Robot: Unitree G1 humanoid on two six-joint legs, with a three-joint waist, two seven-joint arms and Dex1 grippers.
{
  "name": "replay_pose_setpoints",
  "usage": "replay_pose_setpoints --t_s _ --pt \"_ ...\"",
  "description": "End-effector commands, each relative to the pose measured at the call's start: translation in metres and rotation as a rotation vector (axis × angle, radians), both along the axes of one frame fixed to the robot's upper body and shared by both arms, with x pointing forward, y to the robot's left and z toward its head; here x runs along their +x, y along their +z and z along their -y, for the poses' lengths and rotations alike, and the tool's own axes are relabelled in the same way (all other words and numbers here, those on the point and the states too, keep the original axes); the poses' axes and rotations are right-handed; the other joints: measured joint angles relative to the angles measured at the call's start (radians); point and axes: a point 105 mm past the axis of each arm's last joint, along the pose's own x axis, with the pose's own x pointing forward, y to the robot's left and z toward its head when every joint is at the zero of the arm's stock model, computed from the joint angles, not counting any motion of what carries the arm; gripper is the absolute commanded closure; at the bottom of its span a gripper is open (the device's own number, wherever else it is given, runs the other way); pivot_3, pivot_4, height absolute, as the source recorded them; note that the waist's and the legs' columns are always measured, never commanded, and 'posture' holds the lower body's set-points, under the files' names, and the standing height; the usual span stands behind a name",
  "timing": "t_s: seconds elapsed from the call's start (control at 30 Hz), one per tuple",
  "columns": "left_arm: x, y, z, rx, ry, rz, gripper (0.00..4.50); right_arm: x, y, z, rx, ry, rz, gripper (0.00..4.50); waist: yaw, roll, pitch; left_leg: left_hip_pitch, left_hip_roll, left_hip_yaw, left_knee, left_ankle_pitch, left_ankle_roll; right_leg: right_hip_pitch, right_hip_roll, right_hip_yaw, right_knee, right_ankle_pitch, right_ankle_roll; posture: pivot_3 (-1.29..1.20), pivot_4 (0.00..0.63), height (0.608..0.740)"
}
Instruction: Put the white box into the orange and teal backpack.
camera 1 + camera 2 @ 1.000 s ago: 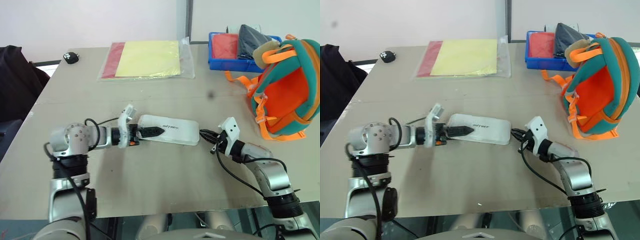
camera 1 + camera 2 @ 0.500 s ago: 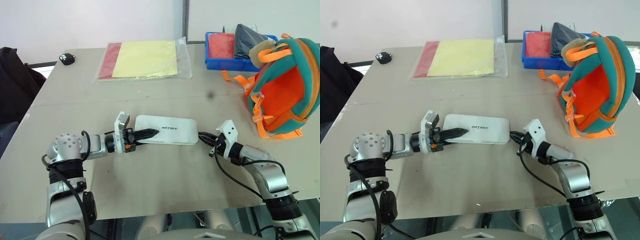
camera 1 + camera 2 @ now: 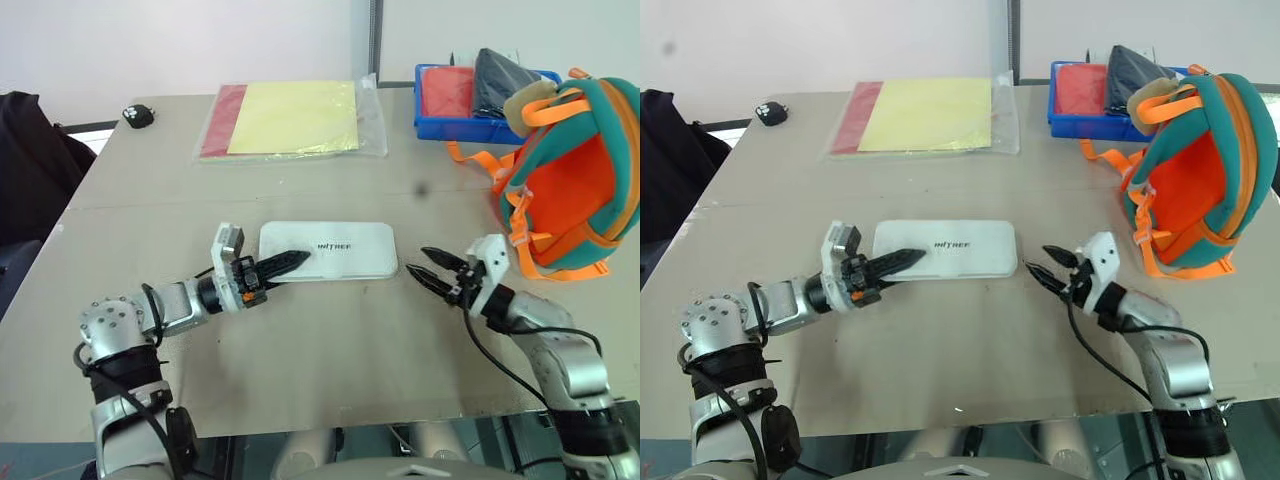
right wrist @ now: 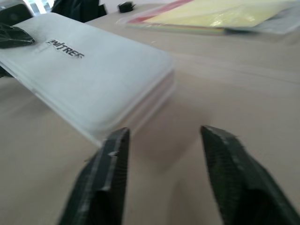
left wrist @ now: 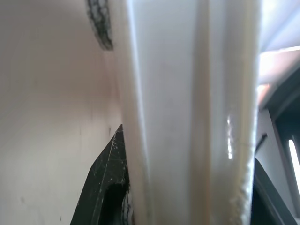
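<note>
The white box is held just above the table at mid front, lettering up. My left gripper is shut on its left end, one black finger over the top. In the left wrist view the box's edge sits clamped between the fingers. My right gripper is open just right of the box's right end, apart from it; the right wrist view shows its fingers spread before the box. The orange and teal backpack stands at the right, its orange inside facing me.
A clear sleeve with yellow and red sheets lies at the back. A blue bin with red and dark things stands behind the backpack. A small black object sits at the back left corner. Something dark stands beside the table's left edge.
My left gripper has kept its hold on the box's left end. My right gripper has opened and drawn back to the right, away from the box's right end.
</note>
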Motion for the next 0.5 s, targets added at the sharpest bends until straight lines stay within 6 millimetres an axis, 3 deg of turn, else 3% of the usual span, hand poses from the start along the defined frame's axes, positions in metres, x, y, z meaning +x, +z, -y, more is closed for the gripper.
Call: replay_pose_setpoints --t_s 0.03,0.07,0.23,0.3,0.5 --pt "-0.006 0.047 0.0 -0.079 0.034 0.215 2.9 -0.006 0.026 0.025 0.03 -0.179 0.156 0.42 0.001 0.0 0.0 0.0 0.0 0.0 0.0 0.0 0.0 0.0 0.0 0.0 0.0 0.0 0.0 0.0 0.15 0.74" --pt "-0.008 0.053 0.001 -0.077 0.046 0.243 2.9 -0.007 0.027 0.034 0.019 -0.257 0.191 0.04 0.001 0.0 0.0 0.0 0.0 0.0 0.0 0.0 0.0 0.0 0.0 0.0 0.0 0.0 0.0 0.0 0.15 0.74" --pt "-0.004 0.076 -0.001 -0.053 0.155 0.336 2.9 0.0 0.044 0.064 0.091 -0.558 0.251 0.04 -0.002 0.0 0.0 0.002 0.0 0.002 0.0 0.0 0.0 0.0 0.0 0.002 0.001 0.0 0.0 0.0 0.15 0.74" --pt "-0.001 0.087 0.0 -0.082 0.189 0.365 2.9 0.016 0.053 0.069 0.112 -0.624 0.276 0.04 -0.005 0.0 0.0 0.003 0.0 0.003 0.0 0.0 0.0 0.0 0.001 0.003 0.002 0.0 0.0 0.0 0.15 0.74" --pt "0.008 0.086 0.003 -0.071 0.256 0.357 2.9 0.081 0.067 0.088 0.261 -0.796 0.212 0.04 -0.001 0.0 0.0 0.004 0.0 0.005 0.0 0.001 -0.001 0.0 0.002 0.004 0.004 0.001 -0.001 0.0 0.15 0.74"
